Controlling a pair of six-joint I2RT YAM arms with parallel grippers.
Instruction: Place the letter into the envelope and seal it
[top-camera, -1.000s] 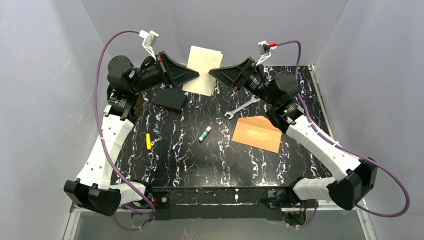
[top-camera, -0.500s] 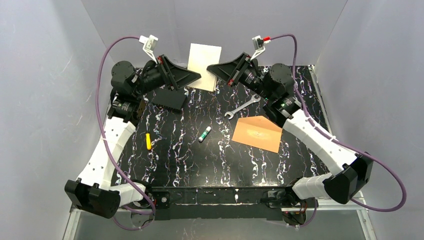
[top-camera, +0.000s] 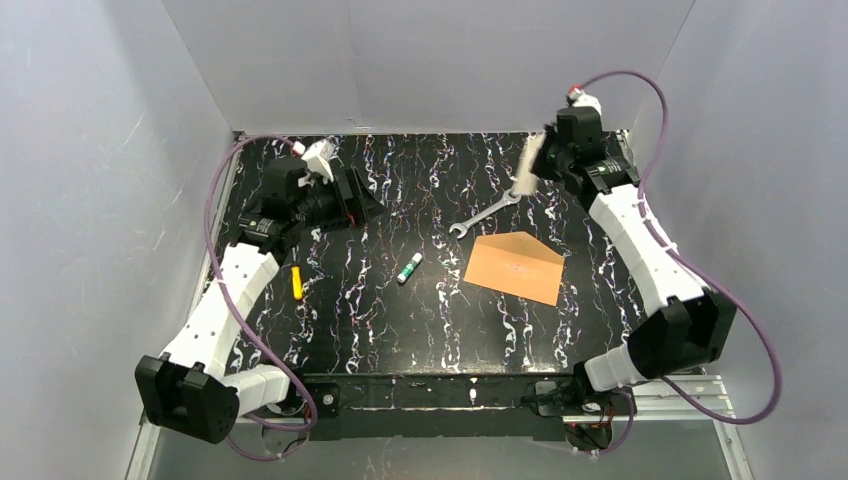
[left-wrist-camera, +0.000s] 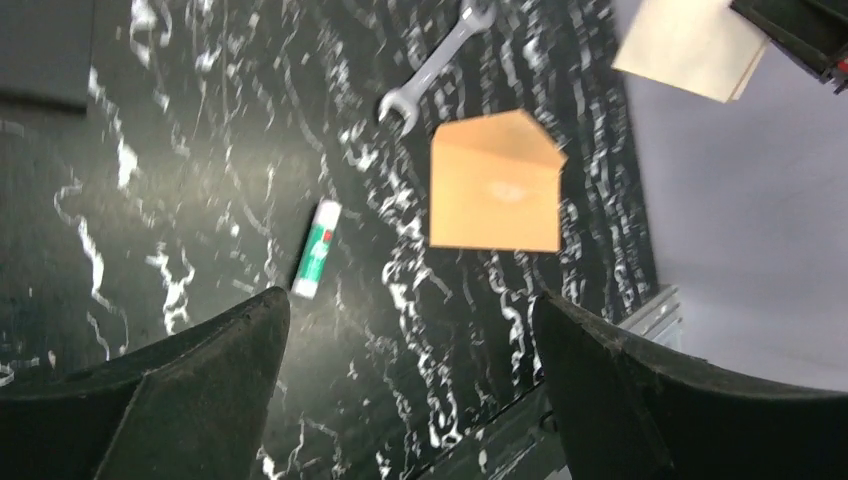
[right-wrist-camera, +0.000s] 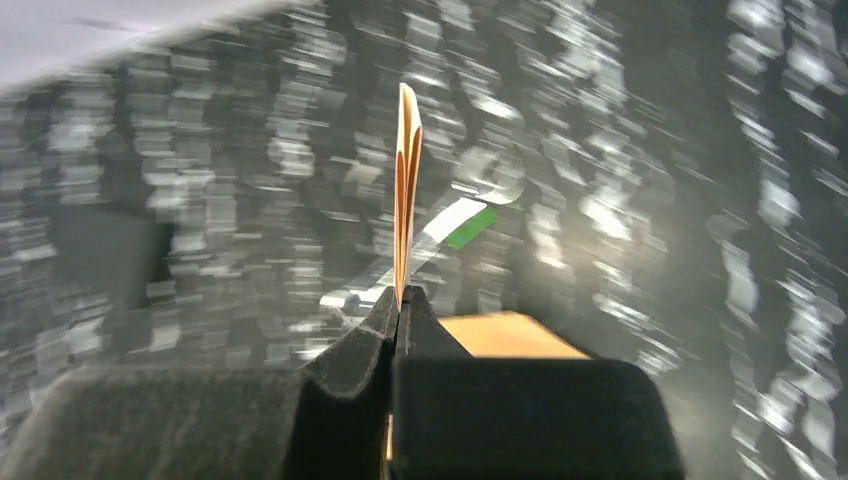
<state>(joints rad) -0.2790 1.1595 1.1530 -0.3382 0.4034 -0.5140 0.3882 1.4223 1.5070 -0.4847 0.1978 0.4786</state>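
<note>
Light fell soft and even, yet motion blur smeared the right wrist view's table (right-wrist-camera: 650, 150) (the letter (right-wrist-camera: 406, 200) looked sharp).

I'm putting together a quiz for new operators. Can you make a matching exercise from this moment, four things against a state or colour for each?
Things:
1. letter
2. envelope
3. left pincer
4. wrench

States:
A. orange-brown, flat on the table
B. open, holding nothing
C. pinched in the right pincer, off the table
D. silver, lying on the table

Pairs: 1-C, 2-A, 3-B, 4-D
</note>
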